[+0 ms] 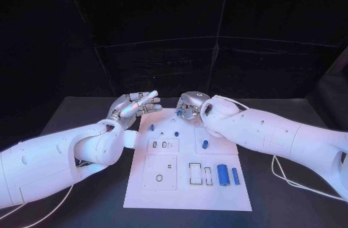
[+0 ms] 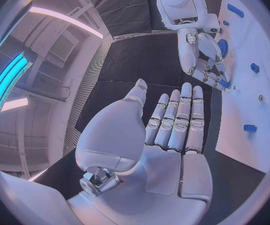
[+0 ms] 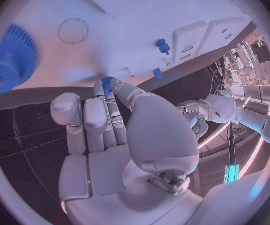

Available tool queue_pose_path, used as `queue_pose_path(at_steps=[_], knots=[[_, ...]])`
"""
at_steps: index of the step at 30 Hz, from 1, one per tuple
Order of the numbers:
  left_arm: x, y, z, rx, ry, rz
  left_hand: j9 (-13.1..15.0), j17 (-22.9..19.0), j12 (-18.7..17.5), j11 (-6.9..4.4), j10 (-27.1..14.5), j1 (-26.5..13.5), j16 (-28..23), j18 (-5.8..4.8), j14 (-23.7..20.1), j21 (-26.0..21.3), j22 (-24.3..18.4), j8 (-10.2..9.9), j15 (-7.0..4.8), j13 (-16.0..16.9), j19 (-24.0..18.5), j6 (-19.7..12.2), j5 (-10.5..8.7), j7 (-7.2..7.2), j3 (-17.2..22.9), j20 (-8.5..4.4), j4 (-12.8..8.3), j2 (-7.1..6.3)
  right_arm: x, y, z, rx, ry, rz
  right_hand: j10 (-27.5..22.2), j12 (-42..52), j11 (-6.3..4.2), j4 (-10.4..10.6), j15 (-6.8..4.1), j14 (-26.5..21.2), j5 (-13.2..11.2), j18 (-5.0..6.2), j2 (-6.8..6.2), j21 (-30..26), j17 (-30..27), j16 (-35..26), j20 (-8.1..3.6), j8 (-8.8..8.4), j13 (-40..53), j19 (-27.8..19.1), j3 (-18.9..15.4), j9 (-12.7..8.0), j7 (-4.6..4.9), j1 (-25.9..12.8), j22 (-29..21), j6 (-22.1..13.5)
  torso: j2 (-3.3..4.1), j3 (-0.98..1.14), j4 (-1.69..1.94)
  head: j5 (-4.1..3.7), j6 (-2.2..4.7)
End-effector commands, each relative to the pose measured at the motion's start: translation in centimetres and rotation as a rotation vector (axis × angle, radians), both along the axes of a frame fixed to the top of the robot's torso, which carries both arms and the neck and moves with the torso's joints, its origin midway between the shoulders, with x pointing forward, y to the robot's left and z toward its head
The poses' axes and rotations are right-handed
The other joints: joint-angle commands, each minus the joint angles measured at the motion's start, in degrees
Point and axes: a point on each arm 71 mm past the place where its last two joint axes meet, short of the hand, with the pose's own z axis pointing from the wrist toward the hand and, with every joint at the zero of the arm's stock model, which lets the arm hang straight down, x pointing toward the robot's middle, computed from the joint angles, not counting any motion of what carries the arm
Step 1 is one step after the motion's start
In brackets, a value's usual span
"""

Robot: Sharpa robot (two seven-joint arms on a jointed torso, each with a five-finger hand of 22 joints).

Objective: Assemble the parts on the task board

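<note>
Black table [image 1: 87, 112], flat white task board [image 1: 218, 198], toothed blue gear [image 3: 9, 57], silver right robot hand [image 1: 190, 105]

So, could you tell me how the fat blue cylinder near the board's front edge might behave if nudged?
The blue cylinder lies on its side on the flat board, so it would probably roll sideways. It looks stiff and smooth, likely slippery to pinch. The thinner pin beside it could get knocked.
</note>
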Motion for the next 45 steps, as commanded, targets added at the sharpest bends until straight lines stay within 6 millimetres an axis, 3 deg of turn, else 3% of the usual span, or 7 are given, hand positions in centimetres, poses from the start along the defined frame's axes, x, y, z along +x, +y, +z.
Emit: queue_pose_path(at_steps=[1, 28, 45], knots=[[0.0, -0.2, 0.2, -0.007, -0.007, -0.013, -0.1, 0.1, -0.2, 0.01, -0.4, 0.3, -0.2, 0.28, -0.2, -0.2, -0.1, -0.2, -0.08, -0.1, 0.0, -0.5, 0.04, 1.08, -0.3, 0.19, 0.1, -0.04, 0.1, 0.2, 0.2, 0.003, -0.006, -0.005, -0.4, -0.3, 0.04, 0.3, 0.04, 0.7, -0.3, -0.63, -0.07, 0.3, 0.0, 0.2, 0.21, -0.37, -0.1, -0.1, 0.1, -0.1, -0.06, -0.3, 0.0, -0.2, 0.04, 0.02, -0.02, 0.04, -0.01], [0.2, 0.2, 0.4, -0.003, -0.010, -0.006, -0.1, 0.1, -0.2, 0.01, -0.4, 0.3, -0.2, 0.28, -0.2, -0.2, -0.1, -0.2, -0.08, -0.1, 0.0, -0.5, 0.04, 1.08, -0.3, 0.19, 0.1, -0.04, 0.0, -0.7, 0.8, 0.029, -0.071, -0.039, -0.3, -0.2, 0.04, 0.3, 0.05, 0.7, 0.4, -0.62, -0.19, 0.4, -0.1, 0.3, 0.25, -0.35, 0.0, -0.2, 0.4, 0.0, 0.01, -0.1, 0.1, -0.1, 0.28, 0.06, -0.01, 0.39, 0.08], [0.4, 0.2, 0.4, -0.001, -0.007, -0.005, 0.0, 0.1, -0.3, 0.01, -0.5, 0.3, -0.2, 0.29, -0.2, -0.3, -0.1, -0.3, -0.08, 0.0, 0.0, -0.5, 0.05, 1.08, -0.4, 0.20, 0.0, 0.02, -0.3, 0.5, 1.0, 0.043, -0.081, -0.012, -0.3, -0.2, 0.07, 0.4, 0.06, 0.7, 0.5, -0.63, -0.31, 0.5, -0.1, 0.3, 0.25, -0.34, 0.0, -0.2, 0.4, 0.0, 0.06, -0.2, 0.2, 0.0, 0.34, 0.03, 0.03, 0.48, 0.00]])
